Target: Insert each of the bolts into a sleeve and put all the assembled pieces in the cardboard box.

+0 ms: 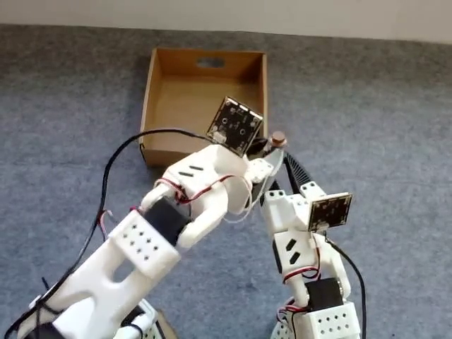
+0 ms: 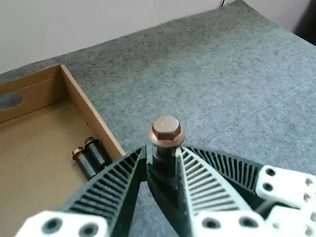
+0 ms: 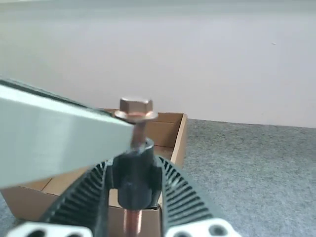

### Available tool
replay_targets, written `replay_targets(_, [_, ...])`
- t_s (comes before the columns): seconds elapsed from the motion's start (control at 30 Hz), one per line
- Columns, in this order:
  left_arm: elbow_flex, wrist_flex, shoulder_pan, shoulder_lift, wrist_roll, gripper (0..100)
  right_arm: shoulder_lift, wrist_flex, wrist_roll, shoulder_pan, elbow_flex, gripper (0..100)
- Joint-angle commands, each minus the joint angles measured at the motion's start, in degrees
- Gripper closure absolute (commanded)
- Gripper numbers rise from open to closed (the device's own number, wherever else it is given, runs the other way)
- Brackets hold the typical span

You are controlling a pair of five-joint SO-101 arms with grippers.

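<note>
A copper bolt (image 1: 279, 138) is held upright in the air near the cardboard box's (image 1: 152, 92) near right corner, its hex head (image 2: 166, 131) on top. My left gripper (image 2: 163, 150) is part open around the bolt right under the head. My right gripper (image 3: 134, 168) is shut on a black sleeve (image 3: 134, 173) lower on the same bolt, whose copper tip (image 3: 132, 222) pokes out below. A short length of shank (image 3: 139, 132) shows between head and sleeve. Both grippers meet here in the high view, left gripper (image 1: 263, 161) beside right gripper (image 1: 281, 166). Two assembled pieces (image 2: 91, 157) lie inside the box against its right wall.
The box (image 2: 94, 118) sits open on grey carpet (image 1: 367, 113) that stretches free to the right and behind. Both arms crowd the near middle of the high view. A pale wall (image 3: 222, 59) rises behind the box.
</note>
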Motion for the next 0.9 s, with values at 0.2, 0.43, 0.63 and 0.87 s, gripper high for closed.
replay_targets(0.2, [-0.3,11.3,-4.6,-16.0,-3.2,90,-0.4,-1.1,-0.1,-0.2,3.2,99.0])
replay_targets(0.43, [8.0,18.4,-24.0,-12.4,-12.2,90,0.0,-1.0,-0.1,-0.2,3.3,99.0])
replay_targets(0.63, [13.9,18.5,-35.2,4.1,-19.3,90,0.0,-0.9,-0.2,-0.2,5.6,99.0])
replay_targets(0.87, [14.2,14.6,-34.9,18.7,-19.3,90,0.1,-0.9,0.1,-0.2,3.8,99.0])
